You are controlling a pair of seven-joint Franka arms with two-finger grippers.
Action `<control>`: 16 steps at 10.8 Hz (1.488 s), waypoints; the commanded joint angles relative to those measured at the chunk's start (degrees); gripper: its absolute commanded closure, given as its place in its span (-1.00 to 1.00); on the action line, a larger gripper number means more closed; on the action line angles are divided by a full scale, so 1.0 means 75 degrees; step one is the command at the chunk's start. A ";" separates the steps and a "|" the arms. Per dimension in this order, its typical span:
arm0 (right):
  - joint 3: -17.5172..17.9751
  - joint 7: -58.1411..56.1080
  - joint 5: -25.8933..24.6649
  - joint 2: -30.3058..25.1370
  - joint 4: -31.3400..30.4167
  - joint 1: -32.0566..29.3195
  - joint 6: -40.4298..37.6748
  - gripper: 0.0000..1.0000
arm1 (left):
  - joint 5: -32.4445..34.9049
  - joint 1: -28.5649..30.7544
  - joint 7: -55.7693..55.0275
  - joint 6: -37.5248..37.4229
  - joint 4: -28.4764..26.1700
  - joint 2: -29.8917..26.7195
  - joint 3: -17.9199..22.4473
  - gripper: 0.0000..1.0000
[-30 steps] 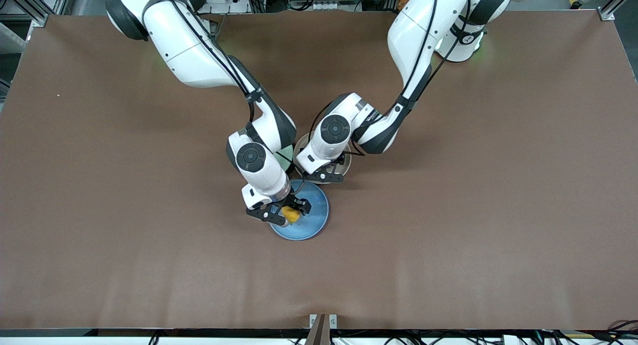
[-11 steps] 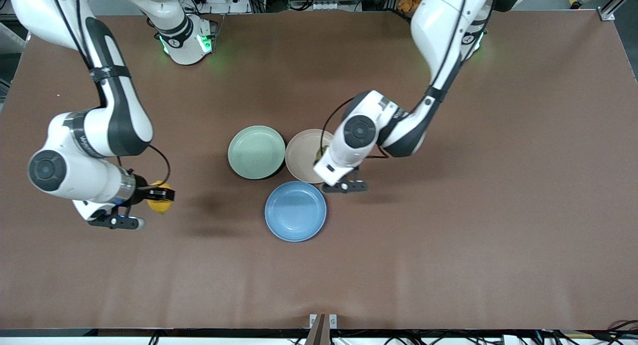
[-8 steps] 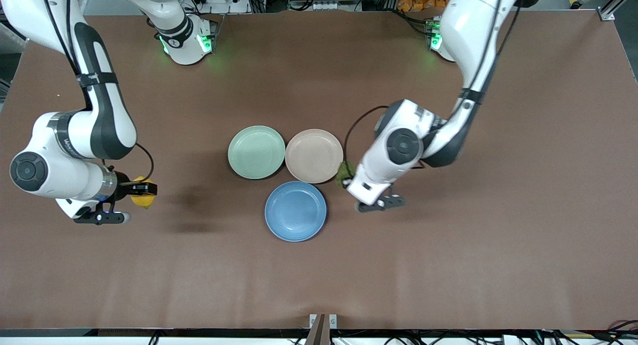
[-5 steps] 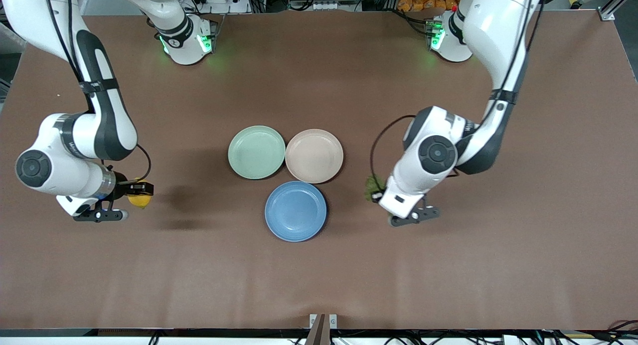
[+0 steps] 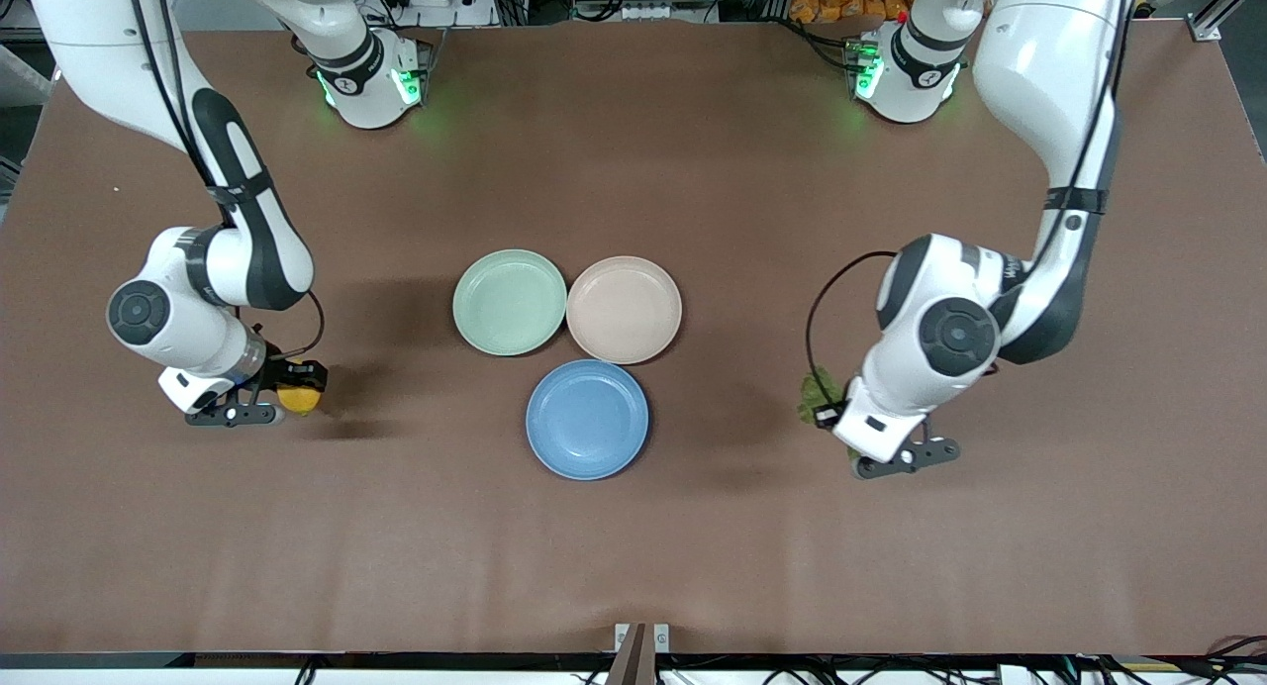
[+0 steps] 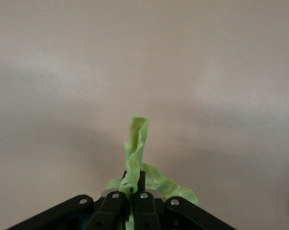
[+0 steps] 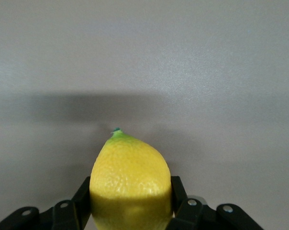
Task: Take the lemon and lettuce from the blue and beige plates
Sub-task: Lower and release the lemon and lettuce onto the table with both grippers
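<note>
My right gripper (image 5: pixel 297 392) is shut on the yellow lemon (image 5: pixel 298 399), low over bare table toward the right arm's end; the lemon shows at the bottom middle of the right wrist view (image 7: pixel 130 182). My left gripper (image 5: pixel 831 413) is shut on the crinkled green lettuce (image 5: pixel 818 396), over bare table toward the left arm's end; the leaf sticks out past the fingertips in the left wrist view (image 6: pixel 135 158). The blue plate (image 5: pixel 587 420) and the beige plate (image 5: pixel 624 309) lie at mid-table with nothing in them, the blue one nearer the front camera.
A mint-green plate (image 5: pixel 510 301) lies beside the beige plate, toward the right arm's end, also with nothing in it. The brown table (image 5: pixel 633 566) stretches wide around the three plates.
Both arms have swung outward from the plates, the right with the lemon off the blue plate, the left with the lettuce off the beige plate. The left gripper has risen higher over the table; the right has stayed at about the same height.
</note>
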 commanded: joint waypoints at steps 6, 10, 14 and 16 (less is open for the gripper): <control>-0.0255 -0.0417 -0.0075 0.0140 0.0017 -0.0032 0.0500 -1.00 | 0.0249 0.0512 0.0720 -0.0076 -0.0097 0.0189 -0.0067 -1.00; -0.0303 -0.0396 -0.0028 -0.0224 0.1199 -0.0043 -0.2179 -1.00 | 0.0261 0.0547 0.0767 -0.0076 -0.0097 0.0095 0.0120 -1.00; -0.0315 -0.0395 -0.0004 -0.0469 0.2266 -0.0183 -0.3809 -1.00 | 0.0249 0.0851 0.0696 -0.0088 -0.0843 -0.0697 0.0085 -1.00; -0.0303 -0.0372 -0.0016 -0.0541 0.3189 -0.0196 -0.5141 -1.00 | 0.0156 0.1062 0.0685 -0.0076 -0.1780 -0.1494 0.0050 -1.00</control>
